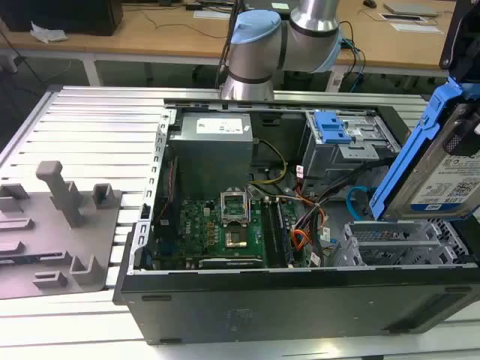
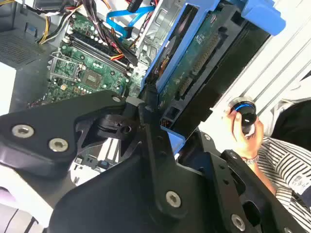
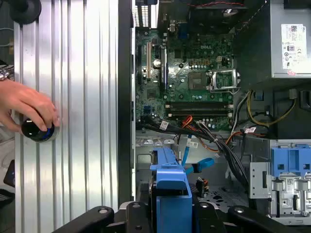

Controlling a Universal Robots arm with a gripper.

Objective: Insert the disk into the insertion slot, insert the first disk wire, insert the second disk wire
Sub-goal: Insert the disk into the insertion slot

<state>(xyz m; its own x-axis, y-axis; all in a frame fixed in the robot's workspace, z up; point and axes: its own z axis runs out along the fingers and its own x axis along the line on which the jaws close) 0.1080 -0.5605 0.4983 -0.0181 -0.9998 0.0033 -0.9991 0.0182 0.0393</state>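
Blue plastic frames the disk point(image 1: 439, 169), which hangs tilted, one end high, just above the slot point(image 1: 394, 244) at the exterior view's right and is not yet in any bay. The jaws are clamped on the carrier's edge, as the second wrist view shows. The slot sits low inside the open case point(image 1: 300, 300), beside the board point(image 1: 225, 225), with a looped blue cable point(image 1: 358, 196) and a bundle of orange wires point(image 1: 300, 240) close to it. The likeliest trouble, I judge, is the tilt: unless the disk is levelled and squared to a bay, a carrier corner could catch on the cage's rim and jam, or twist in the jaws' narrow grip. The blue cable lies near enough that it could be pinched under the carrier. A person's hand point(image 3: 29, 107) rests on a knob point(image 3: 36, 131) on the ribbed metal desk point(image 3: 87, 73), well apart from the case.
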